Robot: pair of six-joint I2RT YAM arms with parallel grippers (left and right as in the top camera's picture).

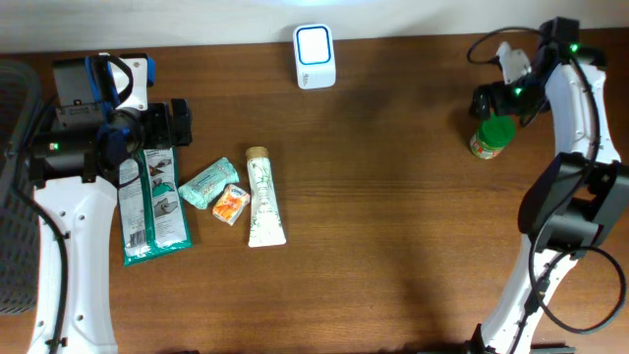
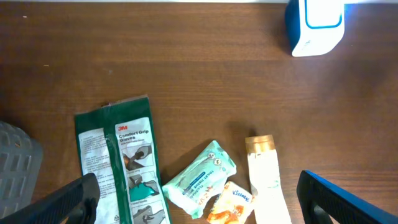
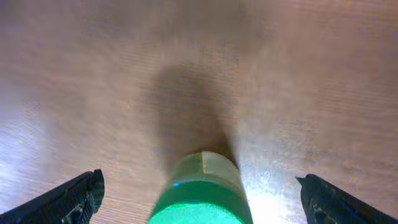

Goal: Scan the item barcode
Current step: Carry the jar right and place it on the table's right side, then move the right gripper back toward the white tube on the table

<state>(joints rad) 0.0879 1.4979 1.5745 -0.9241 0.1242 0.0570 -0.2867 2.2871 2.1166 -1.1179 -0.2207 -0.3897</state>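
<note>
**Overhead.** Only this view shows you both arms at once. The scanner (image 1: 314, 57), white with a blue face, sits at 12 o'clock by the table's far edge. The jar (image 1: 491, 136) with the green lid stands lid-up at about 2 o'clock, well apart from the scanner. The right gripper (image 1: 499, 101) hangs just above it. At 9 o'clock lie the glove packet (image 1: 152, 206), tissue pack (image 1: 208, 183), orange sachet (image 1: 231, 205) and tube (image 1: 263, 197), close together. The left gripper (image 1: 162, 123) is over the top of the glove packet. A dark basket (image 1: 15, 187) cuts the left edge.

**Left wrist.** Here you can read print that the overhead cannot give: "Comfort Grip Gloves" on the glove packet (image 2: 127, 168). The left gripper (image 2: 196, 190) is spread wide, its fingers (image 2: 71, 199) at the lower corners, holding and touching nothing. The tissue pack (image 2: 200, 179), sachet (image 2: 231, 202) and tube (image 2: 266, 180) lie below it, and the scanner (image 2: 316, 25) is at 1 o'clock.

**Right wrist.** Blurred. The jar (image 3: 202, 193) is at 6 o'clock, between the fingers (image 3: 68, 199) of the right gripper (image 3: 199, 183). The fingers are wide apart, with bare wood showing on both sides of the jar, so nothing is gripped.

**Surface.** The table (image 1: 393, 226) is dark brown wood grain, with glare beside the jar.
</note>
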